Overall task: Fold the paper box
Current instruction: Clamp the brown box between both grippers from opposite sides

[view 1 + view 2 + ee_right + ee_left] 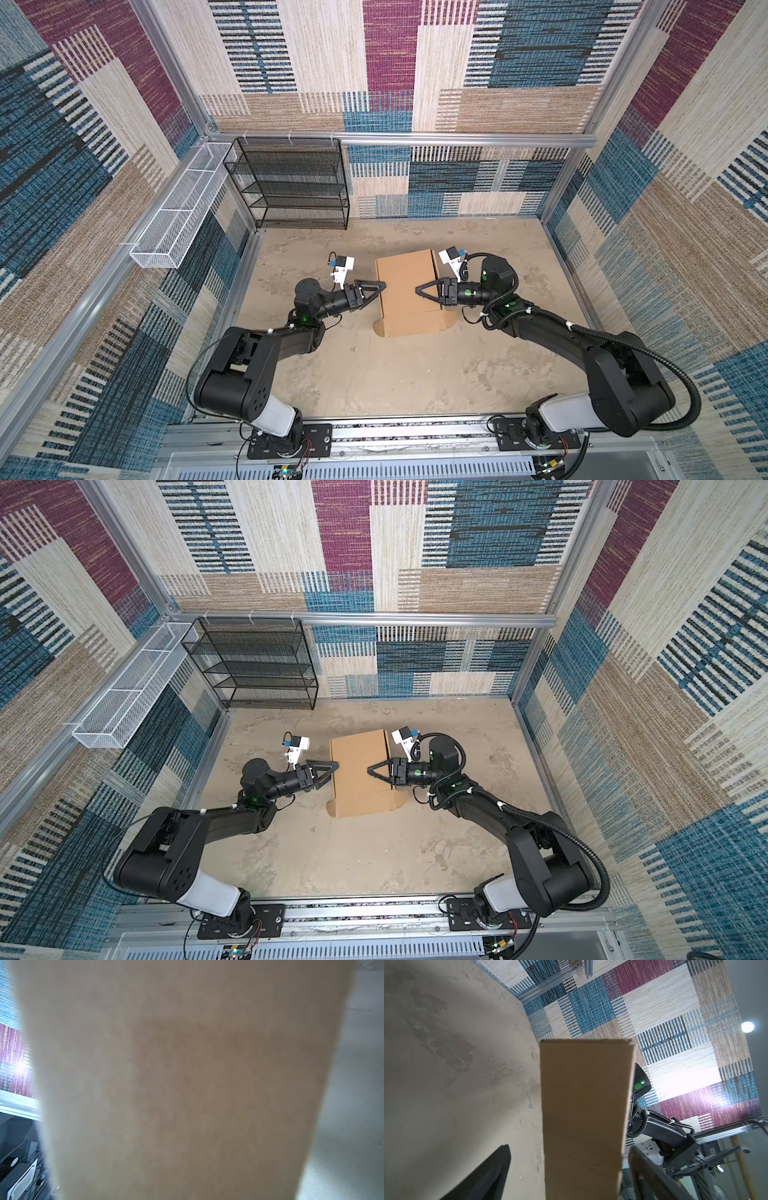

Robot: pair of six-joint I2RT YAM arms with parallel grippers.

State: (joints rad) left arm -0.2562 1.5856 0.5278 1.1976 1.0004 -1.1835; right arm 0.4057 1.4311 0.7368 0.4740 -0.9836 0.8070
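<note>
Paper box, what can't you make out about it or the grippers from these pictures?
- Both top views: the top panel of the paper box covers its inside; whether the right gripper grips it is too small to tell.
- Right wrist view: blurred cardboard up close fills it, hiding that gripper.
- Left wrist view: the box wall blocks the right gripper; the picture's edge cuts off the fingers of the left gripper.

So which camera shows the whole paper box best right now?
A top view: in both top views the paper box shows its full outline, near tabs included. The left wrist view catches just one upright side; the right wrist view is filled by its blurred cardboard.
</note>
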